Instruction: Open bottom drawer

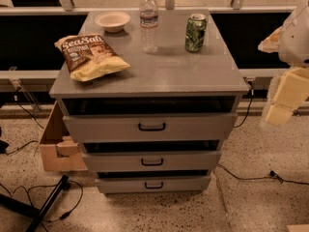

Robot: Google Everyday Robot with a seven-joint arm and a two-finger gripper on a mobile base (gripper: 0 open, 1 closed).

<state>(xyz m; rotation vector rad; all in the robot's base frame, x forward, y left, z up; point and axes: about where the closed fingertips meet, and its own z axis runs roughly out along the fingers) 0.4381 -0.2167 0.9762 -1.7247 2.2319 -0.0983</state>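
A grey cabinet [159, 74] with three drawers stands in the middle. The bottom drawer [153, 183] is the slimmest front, lowest down, with a small black bar handle [154, 185]. Its front sits flush in line under the others, with a dark gap above it. The mid-sized drawer [152, 161] and the tallest drawer [151, 126] lie above it. My gripper [285, 98] is at the right edge, blurred, well to the right of the cabinet and above drawer height, far from the handle.
On the cabinet top lie a chip bag [90, 57], a bowl [112, 21], a water bottle [148, 22] and a green can [195, 33]. A cardboard box [57, 146] stands left of the cabinet. Cables [251, 175] and a black stand leg [46, 204] lie on the floor.
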